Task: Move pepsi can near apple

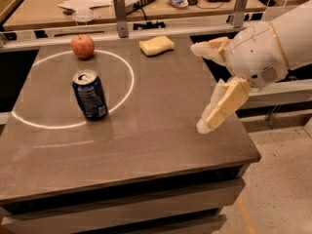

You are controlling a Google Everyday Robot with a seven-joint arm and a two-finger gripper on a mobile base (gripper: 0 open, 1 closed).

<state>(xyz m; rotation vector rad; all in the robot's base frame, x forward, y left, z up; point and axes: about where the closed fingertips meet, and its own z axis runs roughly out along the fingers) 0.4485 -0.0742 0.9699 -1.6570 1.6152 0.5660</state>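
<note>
The pepsi can [90,95], dark blue with a silver top, stands upright on the brown table [146,145], left of centre, inside a white painted ring. The apple [83,46], red-orange, sits at the back left on the ring's far edge, a can's height or so behind the can. My gripper [202,87] hangs over the table's right side, well to the right of the can. It is open and empty: one pale finger [222,106] points down toward the front left, the other [209,48] points left toward the back.
A pale yellow sponge [156,45] lies at the back centre of the table. A metal rail with two posts [120,16] runs behind the table, with a cluttered desk beyond. The table's right edge drops to the floor [278,179].
</note>
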